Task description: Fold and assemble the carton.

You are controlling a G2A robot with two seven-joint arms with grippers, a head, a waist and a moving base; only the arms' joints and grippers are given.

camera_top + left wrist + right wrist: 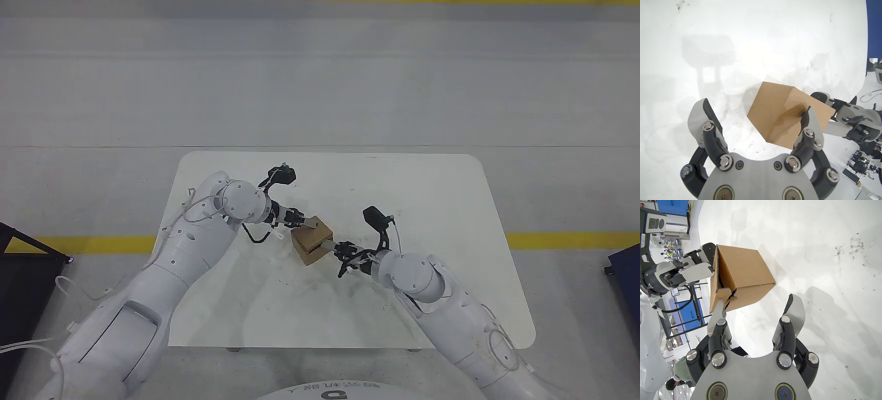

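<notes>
Carton (312,241) sits on surface (440,190) between my hands. Left hand (757,111) and right hand (756,300) both spread, each just touching it. Nothing gripped: a push could skid it; flap (723,293) seems half-tucked, may spring out.

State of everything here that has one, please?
Carton: erected into a box on the table; flaps at the end by the right gripper partly folded, not shut.
Left gripper: open, one finger against the carton.
Right gripper: open, one finger at the loose flaps.
</notes>
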